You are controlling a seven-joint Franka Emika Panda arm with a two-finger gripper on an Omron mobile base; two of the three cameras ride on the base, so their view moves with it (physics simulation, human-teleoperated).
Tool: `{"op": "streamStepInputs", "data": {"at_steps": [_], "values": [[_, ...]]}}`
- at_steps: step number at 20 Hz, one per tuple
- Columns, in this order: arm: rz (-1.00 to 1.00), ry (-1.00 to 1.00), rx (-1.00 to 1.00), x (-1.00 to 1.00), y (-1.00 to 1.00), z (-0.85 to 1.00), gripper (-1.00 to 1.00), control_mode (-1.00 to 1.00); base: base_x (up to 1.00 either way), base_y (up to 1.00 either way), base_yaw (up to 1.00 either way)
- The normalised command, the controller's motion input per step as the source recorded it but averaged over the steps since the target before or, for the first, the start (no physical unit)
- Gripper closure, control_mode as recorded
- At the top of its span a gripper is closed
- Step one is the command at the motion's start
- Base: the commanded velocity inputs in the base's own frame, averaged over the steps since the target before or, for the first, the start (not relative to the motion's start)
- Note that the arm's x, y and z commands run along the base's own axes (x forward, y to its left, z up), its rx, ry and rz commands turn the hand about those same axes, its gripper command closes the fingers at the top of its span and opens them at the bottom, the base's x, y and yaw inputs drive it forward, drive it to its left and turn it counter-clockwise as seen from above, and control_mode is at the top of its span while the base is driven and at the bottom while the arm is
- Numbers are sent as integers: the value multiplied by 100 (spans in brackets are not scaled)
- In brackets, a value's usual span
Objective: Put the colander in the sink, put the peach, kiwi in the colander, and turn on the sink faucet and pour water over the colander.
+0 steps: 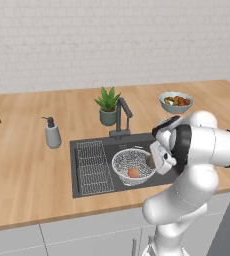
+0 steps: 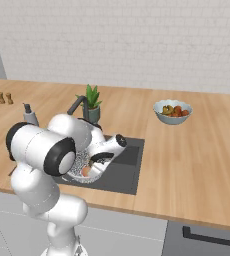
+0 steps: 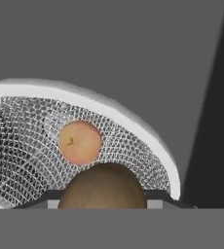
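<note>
— Wire mesh, was it? Where did the colander (image 1: 132,165) sit?

— It sat in the sink (image 1: 87,145), right of the grid rack (image 1: 93,167), its white rim showing in part in the left base view. The sink was let into the wooden desk (image 1: 27,150).

— And the fruit?

— The peach (image 3: 80,142) lay on the mesh inside the colander. The kiwi (image 3: 103,186) was over the colander too, close to the hand camera, at the bottom of the hand view, nearer than the peach.

— Was the kiwi loose or gripped?

— Gripped. The hand (image 1: 154,161) hung over the colander's right edge with the kiwi between its fingers, so the fingers stood partly apart, clamped on the fruit. The brown kiwi showed at the hand in the left base view as well.

— What of the faucet (image 1: 122,117)?

— It stood behind the sink, post upright, spout angled toward the basin.

— Anything else on the desk?

— A potted plant (image 1: 108,106) stood just beside the faucet, a soap pump (image 1: 52,133) was left of the sink, and a bowl of fruit (image 1: 175,101) sat well off to the right. Two small brown shakers (image 2: 5,98) stood far left, near the wall.
</note>
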Motion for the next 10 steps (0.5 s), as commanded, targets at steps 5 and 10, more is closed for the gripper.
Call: {"op": "streamStepInputs", "data": {"at_steps": [5, 10], "values": [[0, 0, 0, 27, 25, 0, 100, -100, 0, 0, 0], [0, 1, -1, 38, 10, -24, 100, -100, 0, 0, 0]]}}
